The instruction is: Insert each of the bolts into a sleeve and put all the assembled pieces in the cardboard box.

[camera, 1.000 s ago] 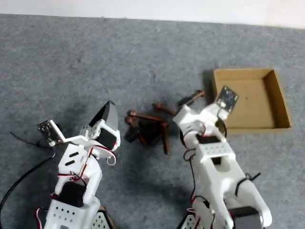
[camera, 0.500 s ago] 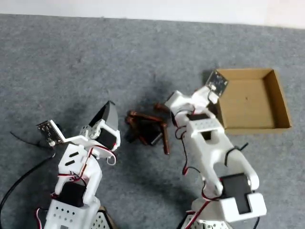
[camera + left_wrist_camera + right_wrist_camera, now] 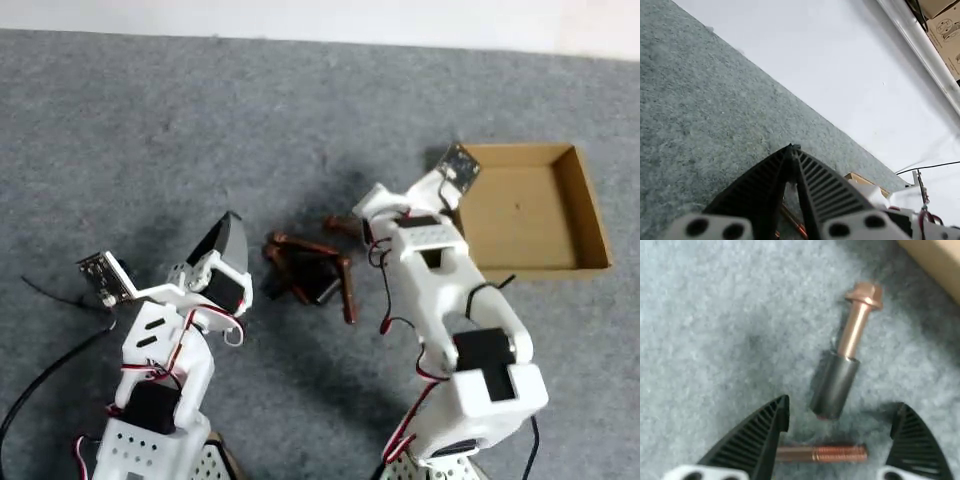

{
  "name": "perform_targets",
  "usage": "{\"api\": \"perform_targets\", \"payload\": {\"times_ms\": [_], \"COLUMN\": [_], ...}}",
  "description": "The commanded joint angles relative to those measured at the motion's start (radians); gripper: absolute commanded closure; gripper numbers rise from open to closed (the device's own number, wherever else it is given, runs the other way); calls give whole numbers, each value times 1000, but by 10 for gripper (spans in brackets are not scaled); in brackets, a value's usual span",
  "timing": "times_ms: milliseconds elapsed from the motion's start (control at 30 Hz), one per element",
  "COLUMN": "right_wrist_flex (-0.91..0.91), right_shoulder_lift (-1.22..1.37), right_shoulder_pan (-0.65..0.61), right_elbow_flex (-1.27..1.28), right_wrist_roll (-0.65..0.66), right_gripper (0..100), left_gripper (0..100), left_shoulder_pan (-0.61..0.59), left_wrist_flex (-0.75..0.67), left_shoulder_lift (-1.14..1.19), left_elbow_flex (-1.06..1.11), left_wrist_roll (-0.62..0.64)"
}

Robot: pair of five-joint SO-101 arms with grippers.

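As its arm is extending beside cardboard box (image 3: 590,215), right gripper (image 3: 840,405), agape, empty, is framing 1 sleeved bolt (image 3: 842,370) for pickup.

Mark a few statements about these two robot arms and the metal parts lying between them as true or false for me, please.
1. The shallow brown cardboard box holds nothing. True.
2. A copper-coloured bolt sits partly inside a dark metal sleeve. True.
3. The right gripper is clamped on that bolt. False: its jaws stand open, one on each side of the sleeve, not touching it.
4. The left gripper is wide open. False: it is shut, with nothing in it.
5. The pile of loose bolts and sleeves lies on bare wood. False: it lies on grey carpet.
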Motion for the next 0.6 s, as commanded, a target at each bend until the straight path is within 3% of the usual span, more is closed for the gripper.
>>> {"api": "perform_targets", "payload": {"times_ms": [0,267,433,567], "right_wrist_flex": [5,5,5,5], "right_shoulder_lift": [56,87,87,87], "right_shoulder_pan": [21,22,22,22], "right_elbow_flex": [-81,-85,-85,-84], "right_wrist_roll": [-2,-8,-2,-2], "right_gripper": [706,716,872,866], "left_gripper": [991,991,991,991], "left_shoulder_pan": [10,10,10,10], "left_wrist_flex": [-20,-20,-20,-20], "left_shoulder_lift": [1,1,1,1], "left_elbow_flex": [22,22,22,22], "left_wrist_roll": [-8,-8,-8,-8]}}
